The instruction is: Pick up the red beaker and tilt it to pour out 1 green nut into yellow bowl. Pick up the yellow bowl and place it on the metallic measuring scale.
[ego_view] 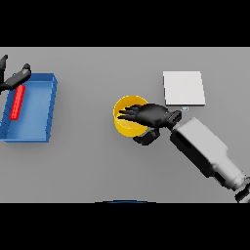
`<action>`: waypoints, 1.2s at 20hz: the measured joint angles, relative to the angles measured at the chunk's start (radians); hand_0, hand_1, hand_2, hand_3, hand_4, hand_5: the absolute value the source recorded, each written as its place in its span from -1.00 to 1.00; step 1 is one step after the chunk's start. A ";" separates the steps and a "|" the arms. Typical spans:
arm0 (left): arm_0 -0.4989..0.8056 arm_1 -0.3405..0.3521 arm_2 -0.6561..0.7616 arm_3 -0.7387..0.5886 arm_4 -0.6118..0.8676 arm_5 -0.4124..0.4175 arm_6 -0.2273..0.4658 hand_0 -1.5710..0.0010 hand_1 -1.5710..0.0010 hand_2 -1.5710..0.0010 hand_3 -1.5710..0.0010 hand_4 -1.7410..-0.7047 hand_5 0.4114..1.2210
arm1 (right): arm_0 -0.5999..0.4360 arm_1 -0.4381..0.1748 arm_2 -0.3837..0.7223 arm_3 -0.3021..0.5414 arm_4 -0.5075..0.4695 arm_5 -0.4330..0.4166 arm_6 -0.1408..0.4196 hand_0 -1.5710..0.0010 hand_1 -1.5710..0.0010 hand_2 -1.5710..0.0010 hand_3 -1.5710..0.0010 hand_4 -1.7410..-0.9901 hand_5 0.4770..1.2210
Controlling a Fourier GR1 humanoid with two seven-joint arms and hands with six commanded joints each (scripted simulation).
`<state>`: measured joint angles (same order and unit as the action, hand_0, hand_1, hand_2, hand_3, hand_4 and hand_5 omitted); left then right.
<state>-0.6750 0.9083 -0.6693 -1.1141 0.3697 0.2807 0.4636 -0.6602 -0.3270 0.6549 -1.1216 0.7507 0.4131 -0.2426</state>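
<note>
Yellow bowl (128,117) stands on the grey desk (97,166), just left of the metallic measuring scale (183,88). The right hand (149,115) is laid over its right rim, fingers spread above the opening, thumb outside; whether the rim is pinched cannot be told. If lifted on so shallow a hold, the bowl may tip or slip. The left hand (14,78), fingers relaxed, is seen over the blue tray (49,105) by the red beaker (18,103).

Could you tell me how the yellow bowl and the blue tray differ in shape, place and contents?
The yellow bowl is round; the blue tray is rectangular and larger. The bowl sits mid-table under the right hand; the tray lies at the left by the left hand. The tray holds the red beaker; the bowl's inside is mostly hidden. Both rest on the grey table.
</note>
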 measured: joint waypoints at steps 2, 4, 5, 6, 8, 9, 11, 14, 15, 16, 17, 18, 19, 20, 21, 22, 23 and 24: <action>0.003 0.006 0.000 -0.024 0.000 0.011 0.007 1.00 1.00 1.00 1.00 0.82 -0.21 | 0.001 0.004 -0.006 0.005 -0.009 0.010 0.010 0.91 0.91 0.82 0.77 0.00 -0.03; 0.002 0.008 0.005 -0.012 0.008 0.004 0.014 1.00 1.00 1.00 1.00 0.83 -0.22 | 0.006 0.012 0.001 0.002 -0.006 0.015 0.017 0.59 0.67 0.63 0.58 -0.19 0.26; 0.003 0.012 0.006 -0.014 0.006 0.001 0.003 1.00 1.00 1.00 1.00 0.83 -0.22 | 0.010 0.001 0.006 -0.009 -0.001 0.020 0.011 0.40 0.52 0.52 0.47 -0.30 0.40; 0.004 0.010 0.004 -0.020 0.004 0.007 0.007 1.00 1.00 1.00 1.00 0.83 -0.21 | 0.003 -0.002 0.009 -0.006 0.008 0.015 0.014 0.20 0.35 0.39 0.17 -0.29 0.52; -0.006 0.004 0.004 -0.011 0.002 0.011 0.016 1.00 1.00 1.00 1.00 0.83 -0.21 | -0.003 0.001 0.008 -0.004 0.004 0.019 0.012 -0.20 -0.03 0.00 -0.25 -0.41 0.69; -0.006 0.003 0.007 -0.003 0.006 0.005 0.013 1.00 1.00 1.00 1.00 0.83 -0.20 | -0.003 0.004 0.007 -0.003 -0.004 0.025 0.021 -0.36 -0.22 -0.20 -0.28 -0.52 0.76; -0.006 -0.006 0.003 0.005 0.001 0.006 0.002 1.00 1.00 1.00 1.00 0.83 -0.20 | -0.005 0.000 0.012 -0.007 -0.009 0.028 0.021 -0.59 -0.50 -0.49 -0.34 -0.68 0.84; 0.006 0.003 0.003 -0.016 0.003 0.011 -0.001 1.00 1.00 1.00 1.00 0.83 -0.21 | 0.001 -0.019 0.020 -0.022 -0.018 0.024 0.003 -0.79 -0.74 -0.74 -0.43 -0.82 0.92; 0.005 0.003 0.002 -0.003 0.004 -0.001 0.000 1.00 1.00 1.00 1.00 0.83 -0.22 | 0.001 -0.026 0.017 -0.031 -0.021 0.034 0.020 -0.83 -0.80 -0.79 -0.47 -0.85 0.94; -0.005 -0.003 0.003 0.007 0.000 0.000 -0.001 1.00 1.00 1.00 1.00 0.84 -0.22 | -0.001 -0.027 0.012 -0.038 -0.026 0.041 0.042 -0.86 -0.84 -0.83 -0.54 -0.87 0.95; -0.010 -0.002 0.004 0.011 0.001 -0.005 0.000 1.00 1.00 1.00 1.00 0.84 -0.23 | -0.009 -0.039 0.005 -0.059 -0.036 0.055 0.049 -0.89 -0.87 -0.87 -0.60 -0.89 0.96; -0.003 -0.002 0.001 0.001 0.000 0.000 -0.003 1.00 1.00 1.00 1.00 0.85 -0.22 | -0.005 -0.041 0.006 -0.075 -0.045 0.065 0.058 -0.91 -0.90 -0.89 -0.66 -0.91 0.97; -0.005 0.001 0.005 0.009 0.002 -0.006 -0.006 1.00 1.00 1.00 1.00 0.85 -0.22 | -0.009 -0.045 -0.003 -0.086 -0.056 0.069 0.061 -0.93 -0.92 -0.91 -0.72 -0.92 0.97; -0.014 0.000 0.007 0.012 0.001 -0.006 -0.003 1.00 1.00 1.00 1.00 0.85 -0.22 | -0.014 -0.059 -0.012 -0.101 -0.072 0.083 0.058 -0.94 -0.93 -0.93 -0.73 -0.93 0.98; -0.006 0.005 0.006 0.002 0.000 0.000 -0.010 1.00 1.00 1.00 1.00 0.85 -0.22 | -0.025 -0.064 -0.020 -0.110 -0.080 0.095 0.078 -0.96 -0.95 -0.95 -0.73 -0.94 0.98; 0.002 0.009 0.005 -0.001 0.000 0.000 -0.012 1.00 1.00 1.00 1.00 0.84 -0.21 | -0.033 -0.074 -0.034 -0.130 -0.097 0.108 0.095 -0.96 -0.96 -0.96 -0.70 -0.94 0.99; -0.006 0.005 0.007 0.003 -0.002 0.002 -0.008 1.00 1.00 1.00 1.00 0.84 -0.21 | -0.035 -0.095 -0.038 -0.158 -0.107 0.119 0.087 -0.97 -0.97 -0.96 -0.69 -0.95 0.99; 0.003 0.013 0.009 -0.008 0.002 0.003 -0.015 1.00 1.00 1.00 1.00 0.83 -0.20 | -0.035 -0.110 -0.041 -0.171 -0.112 0.132 0.093 -0.98 -0.97 -0.97 -0.66 -0.95 0.99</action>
<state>-0.6722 0.9212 -0.6603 -1.1216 0.3717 0.2833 0.4484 -0.6955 -0.4367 0.6143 -1.2925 0.6391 0.5450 -0.1499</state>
